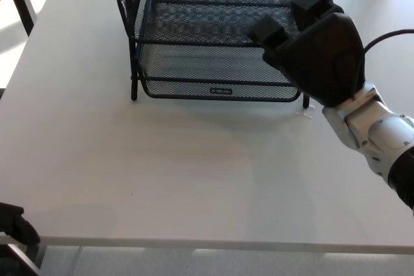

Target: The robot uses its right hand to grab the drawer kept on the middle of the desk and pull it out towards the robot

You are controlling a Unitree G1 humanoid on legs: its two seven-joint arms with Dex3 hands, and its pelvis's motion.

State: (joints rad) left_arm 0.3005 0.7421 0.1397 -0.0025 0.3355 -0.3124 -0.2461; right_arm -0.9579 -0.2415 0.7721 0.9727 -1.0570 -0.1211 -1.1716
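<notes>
Black wire-mesh drawer unit [217, 30] sits on the middle of the white desk [162, 166], toward the far edge. Fine diamond mesh on the trays, thin round-bar frame, straight uprights at the left front corner. Lower drawer [213, 72] has a shallow curved front lip with a small rectangular label plate [220, 90] at its centre. Upper tray is stacked directly above it, its far end cut off by the top of the frame.

Right hand [317, 46] is over the front right corner of the unit: matte black blocky shell, two thick square-tipped fingers [268, 30] pointing up-left at the upper tray's front right corner. Fingers are spread and the upper tray's front right rim sits between them. Contact with the rim shows in the tray sliding out; the palm hides the corner. White glossy jointed forearm [375, 134] runs off to lower right, black cable [388, 35] looping behind it.

Left hand [16, 221] shows only as a dark sliver at the bottom left edge, below the desk lip; finger state can't be told.

Desk surface is smooth, matte, with soft shadow under the unit.
</notes>
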